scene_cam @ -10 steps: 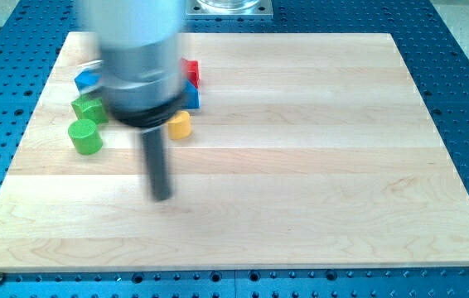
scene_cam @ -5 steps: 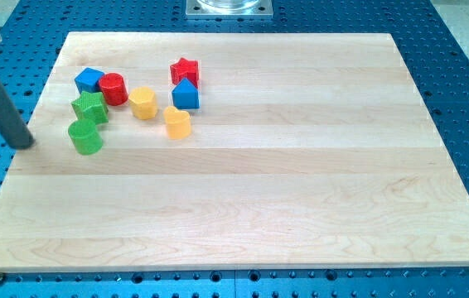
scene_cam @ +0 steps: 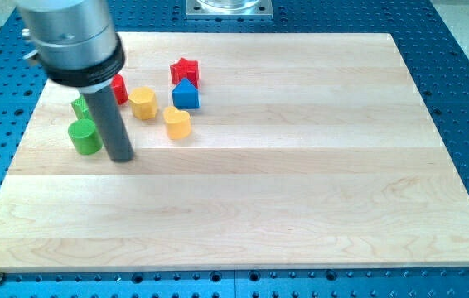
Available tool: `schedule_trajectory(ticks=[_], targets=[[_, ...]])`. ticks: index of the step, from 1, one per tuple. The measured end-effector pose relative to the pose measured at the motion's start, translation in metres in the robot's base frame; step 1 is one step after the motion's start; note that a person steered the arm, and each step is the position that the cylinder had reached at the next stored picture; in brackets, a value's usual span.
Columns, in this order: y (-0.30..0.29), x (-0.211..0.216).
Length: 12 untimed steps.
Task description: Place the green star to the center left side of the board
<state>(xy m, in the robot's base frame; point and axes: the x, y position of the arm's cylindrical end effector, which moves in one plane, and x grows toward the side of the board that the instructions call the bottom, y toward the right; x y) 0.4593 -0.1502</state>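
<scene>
The green star (scene_cam: 79,106) sits at the view's upper left, mostly hidden behind my rod. A green cylinder (scene_cam: 84,136) lies just below it. My tip (scene_cam: 121,156) rests on the board just right of the green cylinder and below-right of the star, not touching either as far as I can see.
A red cylinder (scene_cam: 119,88), two yellow blocks (scene_cam: 142,103) (scene_cam: 176,122), a blue block (scene_cam: 186,96) and a red star (scene_cam: 185,71) cluster right of the rod. The board's left edge (scene_cam: 21,141) is close by. The blue block seen earlier is hidden behind the arm.
The rod swung from the board's middle out past the left edge, then back onto the board beside the green cylinder. The blocks have not moved.
</scene>
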Motion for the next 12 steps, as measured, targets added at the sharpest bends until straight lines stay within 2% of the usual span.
schedule_trajectory(ticks=[2, 6, 9, 10, 12], targets=[[0.002, -0.055], [-0.024, -0.056], [-0.027, -0.093], [-0.05, -0.074], [-0.057, -0.095]])
